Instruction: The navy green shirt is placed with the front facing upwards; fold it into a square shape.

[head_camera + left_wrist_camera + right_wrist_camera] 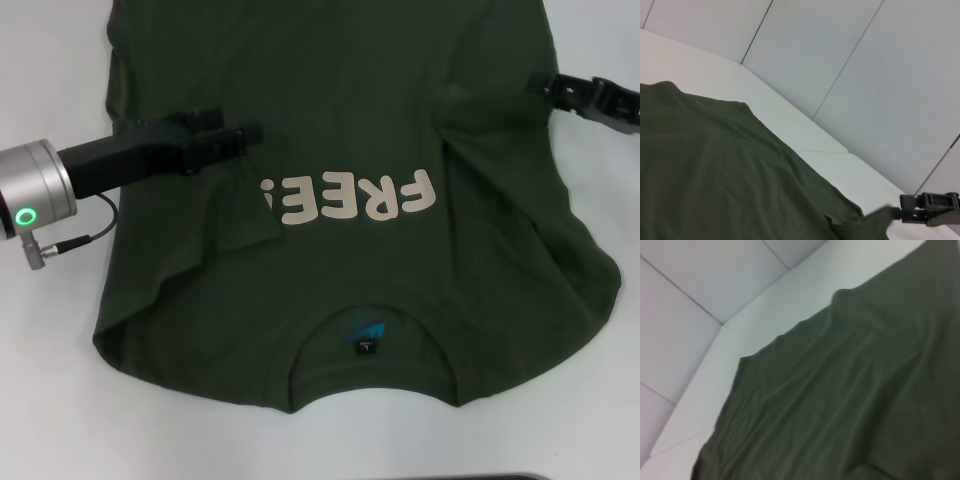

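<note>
— Can you read anything from where you stand?

— Just the big pale block letters [352, 198] on the chest of the green shirt [340, 90]. From the head view they sit upside down and spell "FREE", with one more mark after the last E that a fold of cloth partly covers.

— What about the tag inside the collar?

— The neck has a blue shape on the green cloth, and a tiny black label below. The print there is too small to read.
</note>
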`<action>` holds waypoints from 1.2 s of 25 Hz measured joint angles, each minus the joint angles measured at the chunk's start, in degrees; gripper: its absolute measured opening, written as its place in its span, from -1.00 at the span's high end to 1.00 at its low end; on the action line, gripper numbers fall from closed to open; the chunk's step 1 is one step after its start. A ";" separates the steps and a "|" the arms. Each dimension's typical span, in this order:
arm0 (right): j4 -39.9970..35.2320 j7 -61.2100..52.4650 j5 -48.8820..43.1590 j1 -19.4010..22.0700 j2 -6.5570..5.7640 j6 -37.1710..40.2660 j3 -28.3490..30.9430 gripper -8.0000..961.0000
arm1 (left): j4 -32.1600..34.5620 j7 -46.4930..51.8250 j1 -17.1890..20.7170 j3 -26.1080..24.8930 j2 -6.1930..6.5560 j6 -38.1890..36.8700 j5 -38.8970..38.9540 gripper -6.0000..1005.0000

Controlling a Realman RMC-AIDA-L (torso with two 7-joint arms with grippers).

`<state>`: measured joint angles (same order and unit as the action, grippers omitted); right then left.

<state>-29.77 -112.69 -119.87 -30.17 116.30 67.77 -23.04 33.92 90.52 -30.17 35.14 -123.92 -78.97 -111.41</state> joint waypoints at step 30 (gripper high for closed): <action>-0.54 -11.95 -5.91 0.33 -1.52 -0.29 -3.96 -0.50 | -0.08 -0.51 -0.07 0.15 0.00 -0.38 0.05 -0.59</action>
<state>-30.31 -124.64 -125.78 -29.83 114.78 67.47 -27.00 33.84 90.02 -30.24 35.28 -123.92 -79.35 -111.35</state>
